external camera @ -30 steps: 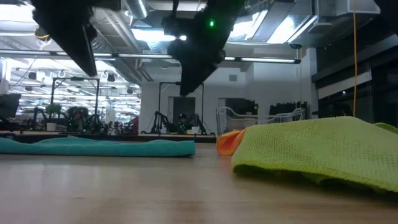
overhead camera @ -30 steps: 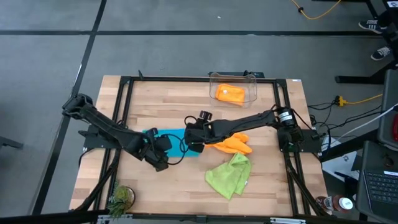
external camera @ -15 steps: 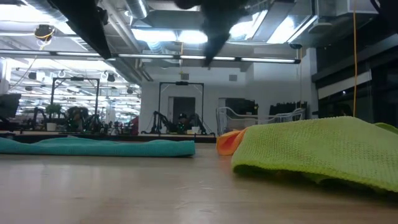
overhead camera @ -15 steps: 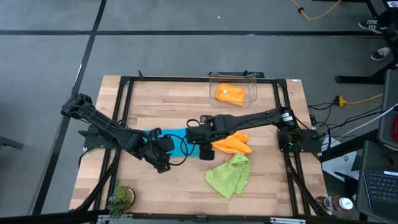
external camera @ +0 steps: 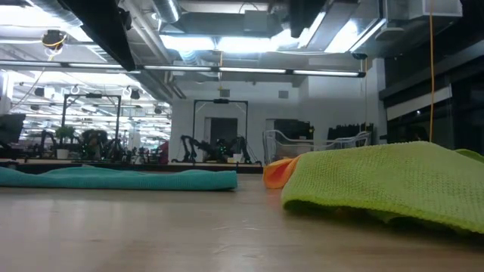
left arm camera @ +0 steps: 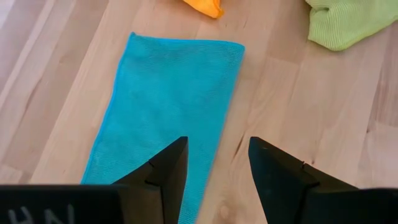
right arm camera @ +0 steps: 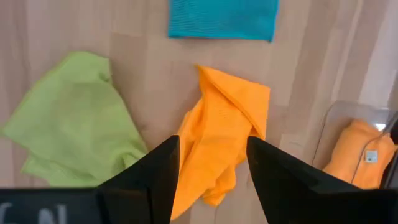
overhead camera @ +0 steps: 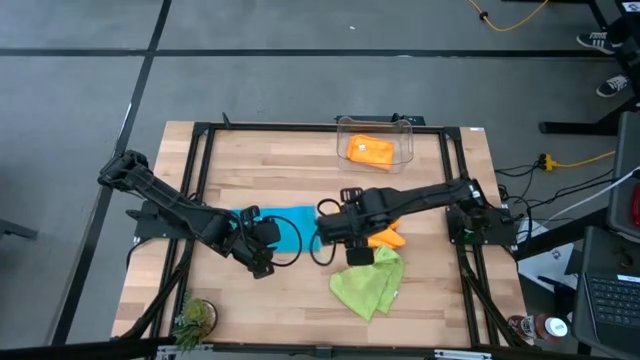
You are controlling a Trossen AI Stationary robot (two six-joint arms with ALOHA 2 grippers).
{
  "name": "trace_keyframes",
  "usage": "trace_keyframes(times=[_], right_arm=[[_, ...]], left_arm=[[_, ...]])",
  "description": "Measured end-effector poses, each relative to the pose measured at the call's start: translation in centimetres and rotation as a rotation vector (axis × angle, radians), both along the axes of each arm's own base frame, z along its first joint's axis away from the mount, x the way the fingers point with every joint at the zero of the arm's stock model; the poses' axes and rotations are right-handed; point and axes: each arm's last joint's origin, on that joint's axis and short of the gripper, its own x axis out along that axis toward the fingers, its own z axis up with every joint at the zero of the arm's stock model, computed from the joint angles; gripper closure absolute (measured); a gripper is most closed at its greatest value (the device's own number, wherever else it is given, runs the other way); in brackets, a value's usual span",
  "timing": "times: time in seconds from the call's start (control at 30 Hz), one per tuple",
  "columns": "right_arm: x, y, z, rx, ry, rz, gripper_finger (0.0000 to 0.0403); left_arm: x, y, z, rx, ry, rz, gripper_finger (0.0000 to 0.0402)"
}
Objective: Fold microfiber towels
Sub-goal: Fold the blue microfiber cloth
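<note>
The right claw [right arm camera: 208, 171] hangs open and empty over the orange towel [right arm camera: 225, 137]; the left claw [left arm camera: 217, 177], also open and empty, is over the teal towel [left arm camera: 168, 106]; both arms partly hide these in the high view.

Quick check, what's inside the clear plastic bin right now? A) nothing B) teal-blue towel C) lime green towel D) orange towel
D: an orange towel lies inside the clear bin at the far edge of the table, while the teal-blue towel, the lime green towel and the second orange towel lie out on the wood.
</note>
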Motion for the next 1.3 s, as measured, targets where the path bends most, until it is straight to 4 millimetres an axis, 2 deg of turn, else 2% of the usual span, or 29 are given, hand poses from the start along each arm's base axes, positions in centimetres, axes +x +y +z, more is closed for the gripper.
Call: trace_keyframes(times=[0.3,1.3], right_arm=[[-0.7,1.8,0.4,-0.095,-0.029,0.069,0.0214],[-0.3,2.2,0.4,-0.1,-0.074,0.127,0.0214]], left_arm=[[0.0,0.0,0.0,0.0,0.0,0.0,0.0239],[0.0,0.0,0.0,0.0,0.0,0.0,0.0239]])
